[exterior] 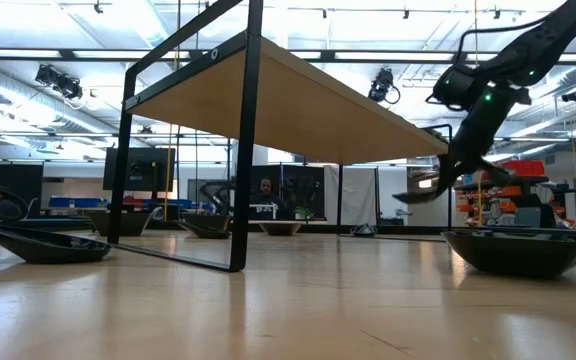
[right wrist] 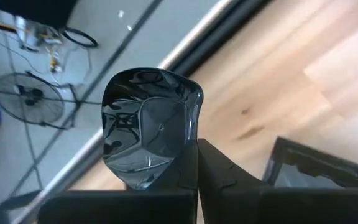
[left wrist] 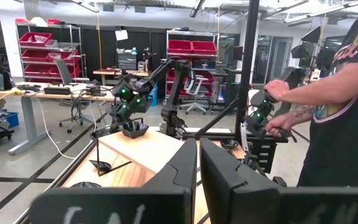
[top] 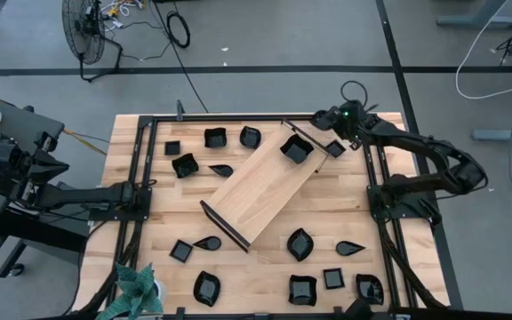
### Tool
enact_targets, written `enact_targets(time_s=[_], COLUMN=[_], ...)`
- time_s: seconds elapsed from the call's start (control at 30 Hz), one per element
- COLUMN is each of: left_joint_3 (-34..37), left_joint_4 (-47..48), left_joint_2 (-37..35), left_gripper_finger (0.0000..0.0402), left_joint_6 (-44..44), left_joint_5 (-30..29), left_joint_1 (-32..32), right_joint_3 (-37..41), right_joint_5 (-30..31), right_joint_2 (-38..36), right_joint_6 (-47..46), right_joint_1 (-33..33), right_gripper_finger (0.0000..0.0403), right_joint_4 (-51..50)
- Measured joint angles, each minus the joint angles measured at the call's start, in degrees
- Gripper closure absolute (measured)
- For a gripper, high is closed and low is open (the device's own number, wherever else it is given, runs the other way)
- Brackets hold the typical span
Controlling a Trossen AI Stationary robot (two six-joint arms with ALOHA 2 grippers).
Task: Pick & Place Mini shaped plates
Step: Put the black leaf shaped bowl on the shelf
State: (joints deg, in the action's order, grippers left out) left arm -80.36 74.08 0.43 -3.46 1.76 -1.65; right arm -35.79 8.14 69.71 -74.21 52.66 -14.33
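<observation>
My right gripper hangs over the table's far right corner, shut on a small glossy black plate with rounded corners. In the low view this plate is lifted well above the table. The long light-wood tray lies slantwise mid-table, raised on black end frames. A wavy-rimmed black plate rests on its far end. My left gripper is shut on nothing, held high at the table's left edge. My right gripper pinches the plate's rim between its two fingers, at one side of the plate. The fingers slant down toward the table's left. The plate is lifted clear, roughly level, and sticks out from the fingers toward the table's left.
A small square plate lies on the table under my right arm. Several more black plates lie left of the tray and along the near side. A black rail frames the table. A person's hands show beyond the near edge.
</observation>
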Motion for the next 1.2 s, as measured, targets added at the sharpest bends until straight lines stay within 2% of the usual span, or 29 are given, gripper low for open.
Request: enact_targets(time_s=[0.43, 0.77, 1.0, 1.2], left_joint_3=[0.0, 0.0, 0.0, 0.0], left_joint_4=[0.0, 0.0, 0.0, 0.0], left_joint_2=[0.0, 0.0, 0.0, 0.0], left_gripper_finger=[0.0376, 0.0376, 0.0376, 0.0376], left_joint_6=[0.0, 0.0, 0.0, 0.0], left_joint_5=[0.0, 0.0, 0.0, 0.0], left_joint_1=[0.0, 0.0, 0.0, 0.0], right_joint_3=[-0.8, -12.2, -19.3, -23.1], right_joint_5=[-0.8, -6.0, -8.2, -13.8], right_joint_2=[-9.9, -11.1, -10.9, -10.9], right_joint_6=[1.7, 12.3, 19.0, 24.4], right_joint_1=[0.9, 0.9, -1.6, -4.2], right_gripper_finger=[0.0403, 0.0403, 0.0403, 0.0403], right_joint_4=[1.1, -0.4, -2.4, -2.5])
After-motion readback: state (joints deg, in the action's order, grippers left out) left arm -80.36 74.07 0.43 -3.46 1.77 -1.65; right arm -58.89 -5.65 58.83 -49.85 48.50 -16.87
